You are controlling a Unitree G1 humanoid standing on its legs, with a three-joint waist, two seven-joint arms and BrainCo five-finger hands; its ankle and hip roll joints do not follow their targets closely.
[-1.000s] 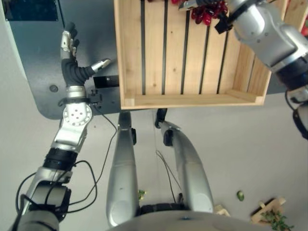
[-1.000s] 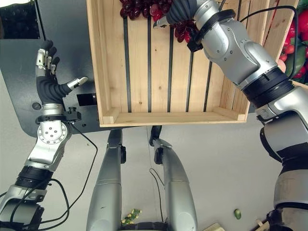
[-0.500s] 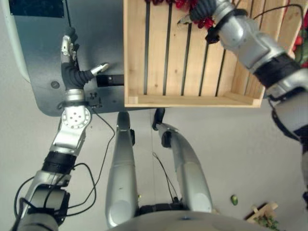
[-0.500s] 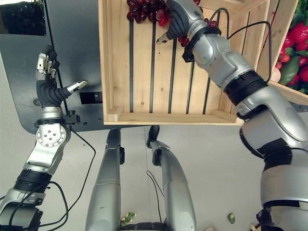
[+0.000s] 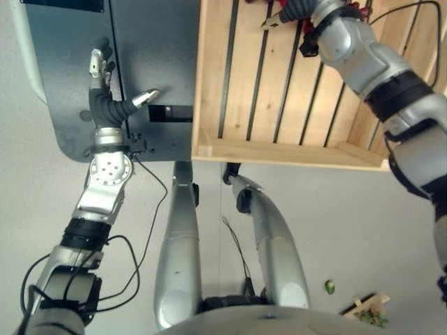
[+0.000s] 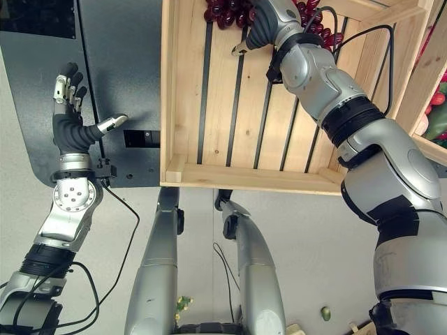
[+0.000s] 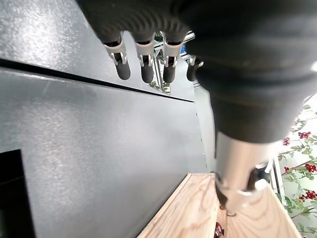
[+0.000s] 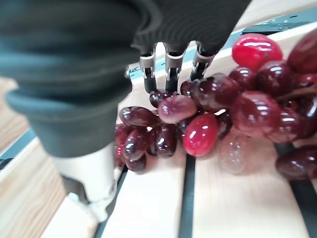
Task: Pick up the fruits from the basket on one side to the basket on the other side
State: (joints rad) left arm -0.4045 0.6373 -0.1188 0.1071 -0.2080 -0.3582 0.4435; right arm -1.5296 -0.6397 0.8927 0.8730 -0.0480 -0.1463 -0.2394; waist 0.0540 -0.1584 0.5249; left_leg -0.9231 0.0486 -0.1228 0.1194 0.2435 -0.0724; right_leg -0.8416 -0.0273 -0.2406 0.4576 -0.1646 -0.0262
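Nearest to us, on the floor at lower right, we see a small green fruit [image 6: 325, 313] lying loose, plus a bit of wood and greenery [image 5: 366, 310] at the frame edge. Further out on our left, the left hand [image 6: 72, 122] hangs over the dark grey table [image 6: 126, 84], fingers straight and spread, thumb out to the side, holding nothing; the left wrist view confirms relaxed fingers [image 7: 143, 67] above the bare tabletop, with the crate edge just beside. Next comes the slatted wooden crate [image 6: 237, 174], sitting on the table with its near wall overhanging the table edge; its floor is bare across the near and middle slats. At the far end of the crate we have the right hand [image 6: 262, 24], reaching in from the right, down on a bunch of dark red grapes [image 8: 198, 124] lying on the slats. In the right wrist view the fingertips [image 8: 171, 69] rest on top of the bunch and the thumb [image 8: 91, 196] sits apart, clear of the grapes, so the hand reads released, touching but not closing. Grapes are in contact with the crate floor, near its far wall. Beyond the crate's right wall we see more red and green fruit [image 6: 436, 112] in a second container, partly cut off.
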